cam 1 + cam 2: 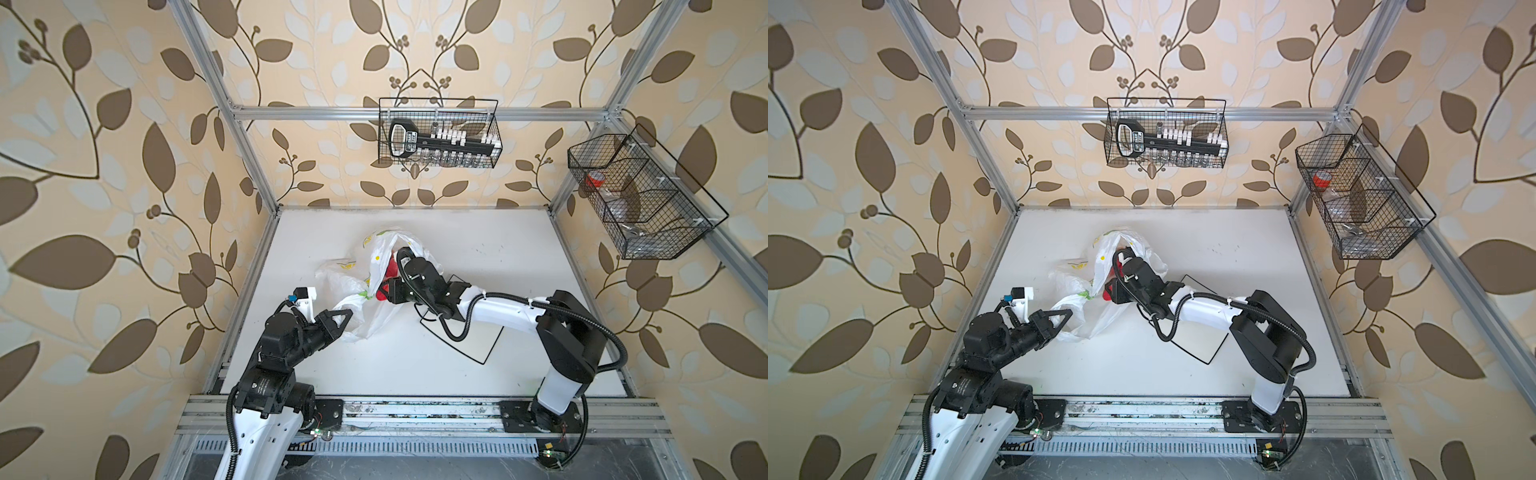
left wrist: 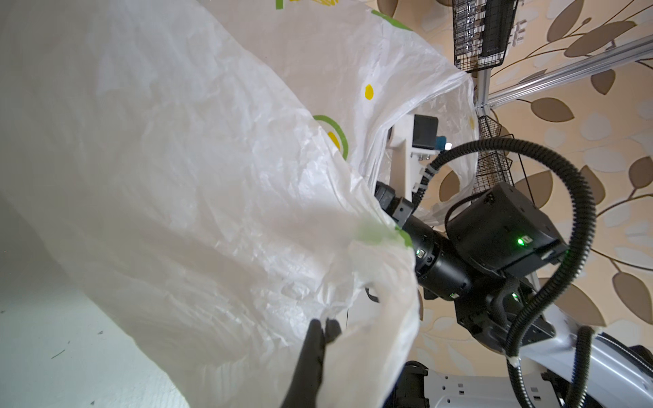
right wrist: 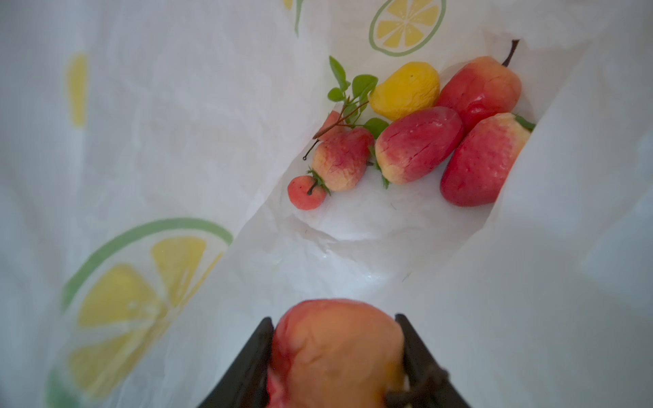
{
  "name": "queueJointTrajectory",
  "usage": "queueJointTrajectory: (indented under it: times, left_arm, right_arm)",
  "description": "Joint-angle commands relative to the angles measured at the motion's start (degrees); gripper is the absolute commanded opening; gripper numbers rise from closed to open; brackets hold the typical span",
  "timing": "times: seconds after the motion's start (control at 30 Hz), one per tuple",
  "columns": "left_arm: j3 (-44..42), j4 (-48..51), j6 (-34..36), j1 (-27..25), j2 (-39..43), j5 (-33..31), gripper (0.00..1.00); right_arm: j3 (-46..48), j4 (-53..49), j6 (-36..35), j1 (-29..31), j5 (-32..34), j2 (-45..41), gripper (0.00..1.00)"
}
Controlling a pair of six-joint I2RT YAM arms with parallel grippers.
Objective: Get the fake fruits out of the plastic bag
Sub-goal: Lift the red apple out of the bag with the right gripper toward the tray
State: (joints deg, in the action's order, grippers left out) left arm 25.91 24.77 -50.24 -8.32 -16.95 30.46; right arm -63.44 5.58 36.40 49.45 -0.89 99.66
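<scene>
Nearest, the left claw [image 1: 349, 314] is pinched tight on the rim of the bag [image 1: 338, 276], which lies mid-desk [image 1: 415, 365]. Farther in, the right claw [image 3: 334, 318] sits inside the bag, gripping a peach [image 3: 335, 353]. The other fruits [image 3: 417, 145] lie clustered deeper, at its bottom.

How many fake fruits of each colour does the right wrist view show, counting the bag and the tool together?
Loose red-pink fruits in the plastic bag: 6, one half hidden
Held red-pink fruit in the right tool: 1
Yellow lemon: 1
Green sprig: 1
Total: 9
</scene>
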Motion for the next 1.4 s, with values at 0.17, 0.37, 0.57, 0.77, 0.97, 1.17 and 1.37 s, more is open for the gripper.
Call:
queueJointTrajectory:
  times: [0.17, 0.37, 0.57, 0.77, 0.97, 1.17, 1.37]
  left_arm:
    - [-0.16, -2.67, -0.47, -0.47, 0.58, 0.30, 0.00]
    - [0.24, -2.06, -0.30, -0.47, 0.84, 0.04, 0.00]
    - [0.15, -1.62, -0.32, -0.47, 1.13, -0.04, 0.00]
    - [0.10, -1.68, -0.30, -0.47, 1.33, -0.22, 0.00]
    - [0.01, -2.05, -0.30, -0.52, 1.13, -0.07, 0.00]
    - [0.28, -1.83, -0.04, -0.47, 1.06, 0.04, 0.00]
    - [1.11, -0.91, 0.83, -0.47, 0.74, -0.07, 0.00]
  right_arm:
    - [5.57, -3.14, -6.16, 2.71, -6.26, -9.83, 0.34]
    - [9.10, -7.32, -8.14, 4.45, -6.19, -17.60, 0.34]
    - [14.53, -13.64, -7.91, 4.86, 0.73, -27.58, 0.34]
    - [21.74, -18.95, -2.76, 3.86, 7.53, -38.45, 0.34]
    - [31.67, -20.21, 4.74, -11.91, 6.18, -44.33, 0.34]
    - [36.23, -10.57, 5.81, -22.83, 3.67, -40.67, 0.33]
    - [35.21, 0.72, 3.30, -25.70, 3.39, -30.44, 0.34]
